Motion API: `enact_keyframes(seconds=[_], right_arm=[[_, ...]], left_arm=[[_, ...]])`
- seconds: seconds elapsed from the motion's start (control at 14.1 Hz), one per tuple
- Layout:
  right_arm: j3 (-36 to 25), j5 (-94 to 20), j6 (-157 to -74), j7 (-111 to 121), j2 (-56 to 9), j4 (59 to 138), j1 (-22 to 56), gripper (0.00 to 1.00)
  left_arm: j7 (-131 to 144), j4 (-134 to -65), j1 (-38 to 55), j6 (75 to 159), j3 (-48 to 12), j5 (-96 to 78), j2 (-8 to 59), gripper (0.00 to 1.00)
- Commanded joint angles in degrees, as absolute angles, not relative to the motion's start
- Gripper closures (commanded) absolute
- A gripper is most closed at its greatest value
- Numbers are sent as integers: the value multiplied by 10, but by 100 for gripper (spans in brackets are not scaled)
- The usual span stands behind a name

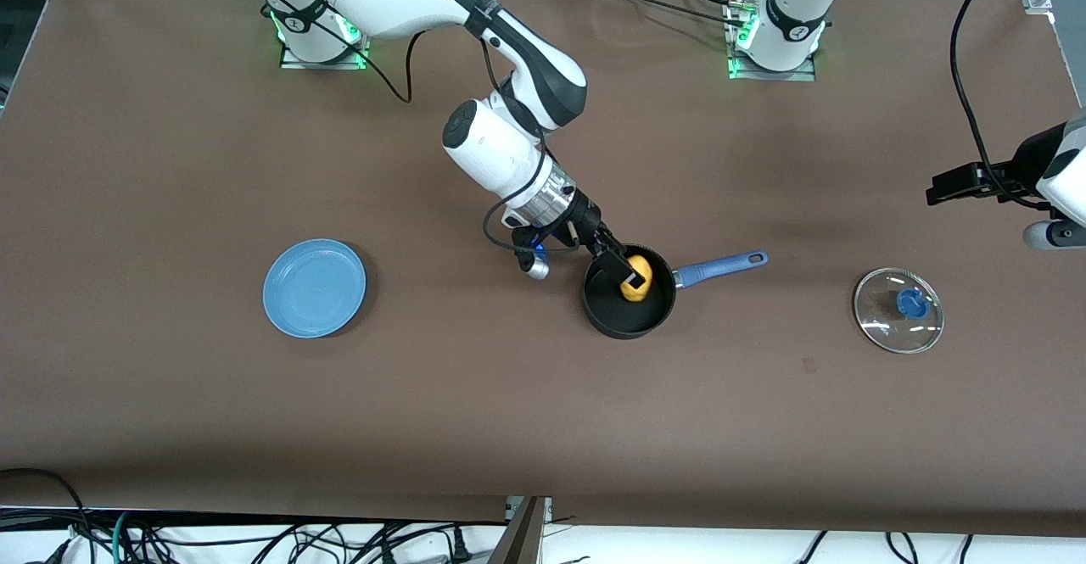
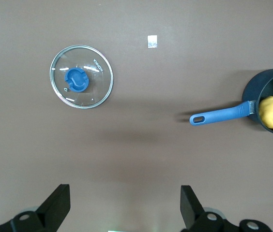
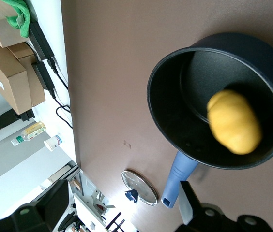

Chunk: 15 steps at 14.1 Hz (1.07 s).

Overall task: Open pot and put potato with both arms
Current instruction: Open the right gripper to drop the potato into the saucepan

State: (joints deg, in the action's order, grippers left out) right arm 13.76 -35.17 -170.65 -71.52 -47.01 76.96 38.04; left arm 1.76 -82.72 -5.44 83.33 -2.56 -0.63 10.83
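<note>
glass lid (image 2: 81,76) reads "konka" near its knob (image 2: 76,79).

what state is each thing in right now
pot: uncovered, upright
potato: in the pot's mouth
glass lid: off, flat on the table, knob up
blue plate: bare
right gripper: open over the pot
left gripper: open, waiting, holding nothing

The pot (image 1: 629,302) stands mid-table with its lid off, its handle (image 1: 721,267) pointing toward the left arm's end. The potato (image 1: 636,278) is within the pot's rim. The lid (image 1: 898,309) lies flat on the table near the left arm's end, well apart from the pot. The plate (image 1: 314,287) lies toward the right arm's end, well apart from the pot.
</note>
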Motion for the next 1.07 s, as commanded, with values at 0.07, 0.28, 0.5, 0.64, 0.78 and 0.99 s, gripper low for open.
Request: enact_keyframes(seconds=[0.07,0.28,0.5,0.64,0.78,0.99], right_arm=[[132,-355,-1708,-708,-464,763,376,0],[122,-324,-1683,-703,-457,763,341,0],[123,-298,-1572,-645,-438,758,291,0],[121,-295,-1522,-606,-424,758,267,0],[120,-294,-1433,-537,-404,758,223,0],[120,-293,-1313,-493,-350,762,172,0]], left_arm=[[18,-817,-55,824,-25,-17,113,0],[18,-817,-55,824,-25,-17,113,0],[18,-817,-54,824,-25,-17,113,0],[18,-817,-55,824,-25,-17,113,0],[18,-816,-56,824,-25,-17,113,0],[18,-817,-55,824,-25,-17,114,0]])
